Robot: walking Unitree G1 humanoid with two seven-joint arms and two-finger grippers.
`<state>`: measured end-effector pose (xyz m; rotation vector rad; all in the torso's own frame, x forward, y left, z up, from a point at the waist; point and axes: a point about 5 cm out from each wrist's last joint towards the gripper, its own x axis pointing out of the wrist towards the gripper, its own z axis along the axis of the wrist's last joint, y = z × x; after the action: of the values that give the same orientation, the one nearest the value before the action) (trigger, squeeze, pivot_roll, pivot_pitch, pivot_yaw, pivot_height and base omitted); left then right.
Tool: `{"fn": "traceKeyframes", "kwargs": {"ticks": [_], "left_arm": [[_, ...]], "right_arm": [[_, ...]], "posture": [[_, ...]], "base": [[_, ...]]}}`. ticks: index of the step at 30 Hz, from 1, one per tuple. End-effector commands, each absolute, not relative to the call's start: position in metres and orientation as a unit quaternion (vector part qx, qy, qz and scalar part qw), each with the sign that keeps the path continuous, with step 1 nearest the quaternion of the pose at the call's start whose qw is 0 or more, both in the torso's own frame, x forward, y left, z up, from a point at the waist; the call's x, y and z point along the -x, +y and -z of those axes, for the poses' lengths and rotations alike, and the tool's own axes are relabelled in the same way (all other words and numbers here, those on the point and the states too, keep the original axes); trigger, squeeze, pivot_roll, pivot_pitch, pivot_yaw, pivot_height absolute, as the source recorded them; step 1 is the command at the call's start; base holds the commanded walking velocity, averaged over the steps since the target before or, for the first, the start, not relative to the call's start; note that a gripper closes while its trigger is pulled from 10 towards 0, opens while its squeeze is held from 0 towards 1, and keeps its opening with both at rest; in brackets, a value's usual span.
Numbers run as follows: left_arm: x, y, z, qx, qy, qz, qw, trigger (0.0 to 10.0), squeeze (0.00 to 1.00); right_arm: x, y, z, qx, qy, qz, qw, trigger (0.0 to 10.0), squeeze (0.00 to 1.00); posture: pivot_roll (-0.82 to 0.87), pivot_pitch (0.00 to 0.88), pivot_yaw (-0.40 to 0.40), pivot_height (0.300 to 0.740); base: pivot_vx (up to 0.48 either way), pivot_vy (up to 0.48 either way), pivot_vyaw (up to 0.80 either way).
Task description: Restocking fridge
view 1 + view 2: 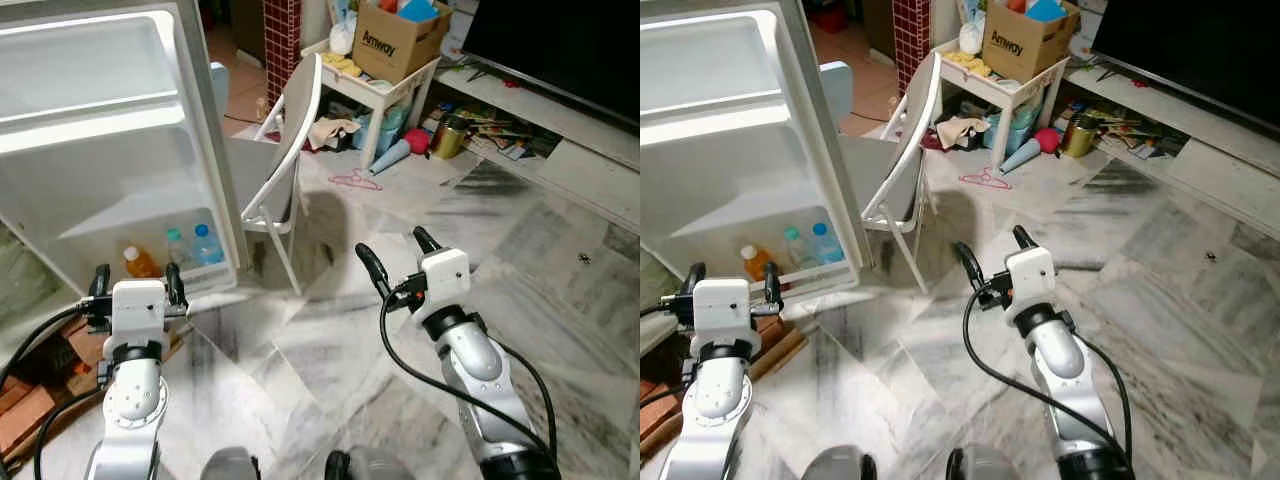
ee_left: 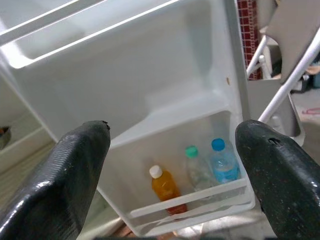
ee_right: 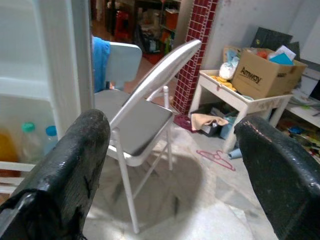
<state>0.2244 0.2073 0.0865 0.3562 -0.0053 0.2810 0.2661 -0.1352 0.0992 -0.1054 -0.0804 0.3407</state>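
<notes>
The open fridge door [image 1: 110, 150] stands at my left, its white shelves facing me. In its lowest door shelf [image 2: 200, 200] stand an orange bottle [image 2: 166, 187] with a white cap, a clear bottle [image 2: 196, 167] with a green cap and a clear bottle [image 2: 223, 162] with a blue cap. My left gripper [image 1: 135, 282] is open and empty, held just in front of that shelf. Over the bare floor further right hangs my right gripper [image 1: 398, 254], also open with nothing in it.
A white folding chair [image 1: 285, 160] stands close to the door's right edge. Behind it are a small white table [image 1: 385, 85] with an Amway cardboard box [image 1: 397, 38] and clutter beneath. A pink hanger [image 1: 357, 181] lies on the marble floor. A TV unit [image 1: 560, 150] runs along the right.
</notes>
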Motion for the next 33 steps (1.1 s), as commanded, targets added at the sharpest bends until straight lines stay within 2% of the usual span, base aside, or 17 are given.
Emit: {"fn": "traceKeyframes", "kwargs": {"ticks": [1,9,19,23,28,33], "left_arm": [[-0.227,0.206,-0.092,-0.187,-0.009,-0.129,0.974,10.0,0.0],[-0.231,0.208,-0.093,-0.19,-0.006,-0.125,0.974,10.0,0.0],[-0.236,0.185,-0.088,-0.153,0.013,-0.087,0.984,10.0,0.0],[-0.243,0.184,-0.088,-0.148,0.019,-0.066,0.987,10.0,0.0],[-0.259,0.175,-0.097,-0.137,0.008,-0.036,0.99,10.0,0.0],[-0.267,0.174,-0.113,-0.133,-0.015,-0.038,0.99,10.0,0.0]], "right_arm": [[-0.267,-0.141,-0.097,0.053,-0.034,-0.161,0.985,10.0,0.0],[-0.272,-0.144,-0.102,0.055,-0.039,-0.145,0.987,10.0,0.0],[-0.261,-0.142,-0.093,0.042,-0.028,-0.126,0.991,10.0,0.0],[-0.258,-0.149,-0.087,0.02,-0.014,-0.092,0.995,10.0,0.0],[-0.261,-0.149,-0.086,0.02,-0.017,-0.08,0.996,10.0,0.0],[-0.265,-0.148,-0.09,0.019,-0.022,-0.08,0.996,10.0,0.0]], "posture": [[0.09,0.106,-0.038,0.74],[0.07,0.124,-0.034,0.74],[0.04,0.101,-0.008,0.74],[0.03,0.087,0.007,0.74],[0.02,0.083,0.019,0.74],[0.04,0.075,0.011,0.74]], "base": [[0.0,0.0,-0.8],[0.0,0.0,-0.8],[0.0,0.0,-0.8],[0.0,0.0,0.0],[-0.286,0.0,0.0],[-0.216,0.0,-0.68]]}}
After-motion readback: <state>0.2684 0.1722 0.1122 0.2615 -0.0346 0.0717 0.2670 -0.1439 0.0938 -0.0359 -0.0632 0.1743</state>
